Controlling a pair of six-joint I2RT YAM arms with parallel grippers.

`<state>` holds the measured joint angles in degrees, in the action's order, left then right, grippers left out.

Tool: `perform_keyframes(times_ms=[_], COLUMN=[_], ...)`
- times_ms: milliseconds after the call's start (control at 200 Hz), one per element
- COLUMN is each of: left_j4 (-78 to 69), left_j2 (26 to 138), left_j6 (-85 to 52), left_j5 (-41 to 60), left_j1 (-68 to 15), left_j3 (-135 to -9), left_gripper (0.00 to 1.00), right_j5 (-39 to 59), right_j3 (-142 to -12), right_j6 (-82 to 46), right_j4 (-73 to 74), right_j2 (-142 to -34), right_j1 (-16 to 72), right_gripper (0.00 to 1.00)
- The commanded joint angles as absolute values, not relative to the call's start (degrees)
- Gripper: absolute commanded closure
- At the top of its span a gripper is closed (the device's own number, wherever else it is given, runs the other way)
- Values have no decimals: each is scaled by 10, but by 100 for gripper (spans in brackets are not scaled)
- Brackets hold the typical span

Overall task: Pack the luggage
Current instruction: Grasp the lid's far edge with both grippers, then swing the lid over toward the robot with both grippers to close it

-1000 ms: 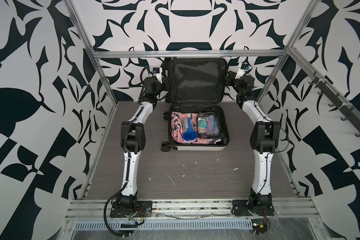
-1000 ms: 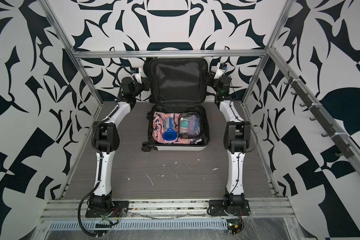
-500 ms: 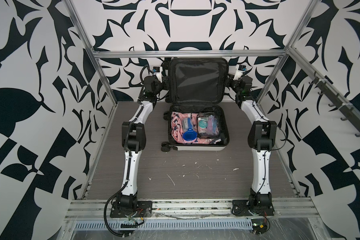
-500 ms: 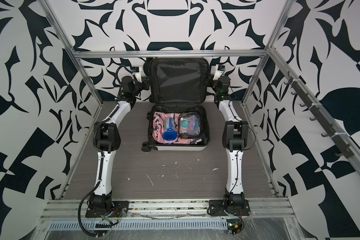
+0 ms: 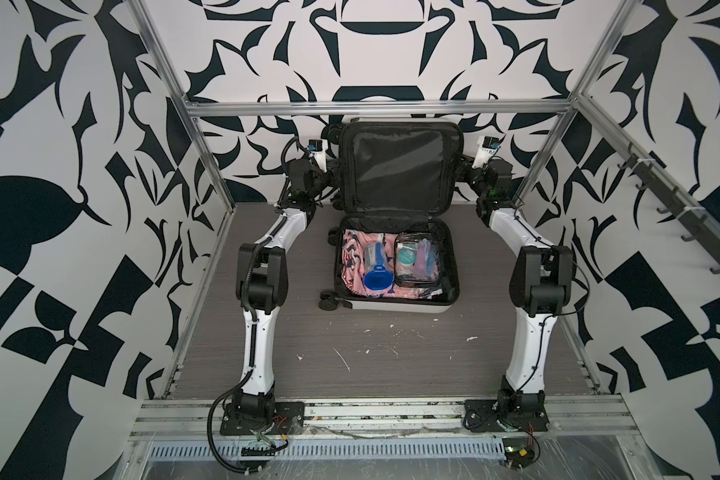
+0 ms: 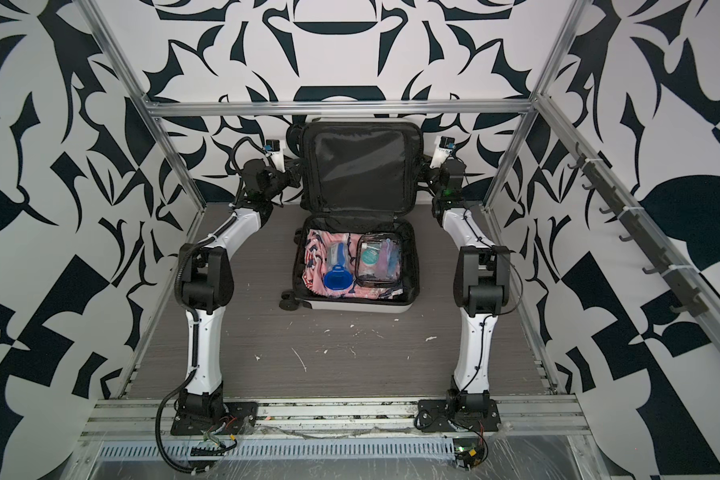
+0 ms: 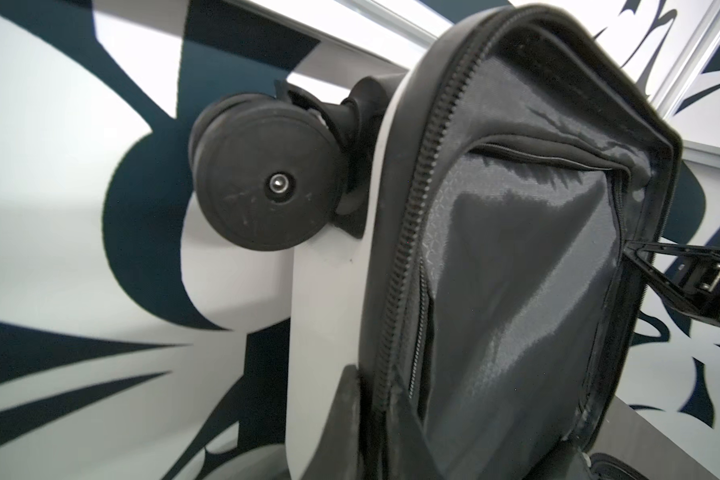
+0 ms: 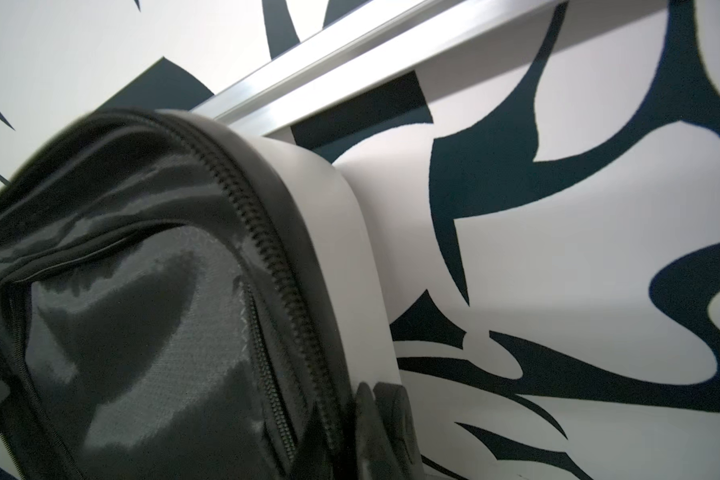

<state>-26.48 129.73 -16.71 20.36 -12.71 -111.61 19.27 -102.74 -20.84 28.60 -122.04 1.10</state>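
Pinching upright lid [image 5: 400, 174] of open luggage [image 5: 391, 308] by both rims: left gripper [image 5: 332, 187] clamped narrow on left rim, right gripper [image 5: 465, 168] on right. Hinge left-right behind packed base; equally near; probably tip forward.

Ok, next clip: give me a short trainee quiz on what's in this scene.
1. True or false: the lid of the luggage stands open.
2. What lies beside the blue-capped bottle inside the luggage? A) clear toiletry pouch B) shoe C) book
3. Fill in: both lie on a ___ patterned cloth.
Key: 1 true; 2 A; 3 pink.
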Motion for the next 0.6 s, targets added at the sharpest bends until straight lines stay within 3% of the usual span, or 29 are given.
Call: perform_keyframes(times_ms=[0,265,460,595], left_j4=[-297,-318,-381,-426], left_j2=[1241,1170,1123,1096], left_j6=[-190,-165,-43,-30], left_j5=[240,221,128,94], left_j1=[-141,-157,-201,-205], left_j3=[-1078,-977,-894,-847], left_gripper=[100,100,100,100], right_j5=[215,192,181,180], right_j3=[-996,-909,-890,-860], right_j6=[-266,-224,-193,-187], right_j4=[344,350,352,380], right_j2=[-1157,-1093,-1072,-1053], right_j1=[27,59,76,76], right_gripper=[100,100,100,99])
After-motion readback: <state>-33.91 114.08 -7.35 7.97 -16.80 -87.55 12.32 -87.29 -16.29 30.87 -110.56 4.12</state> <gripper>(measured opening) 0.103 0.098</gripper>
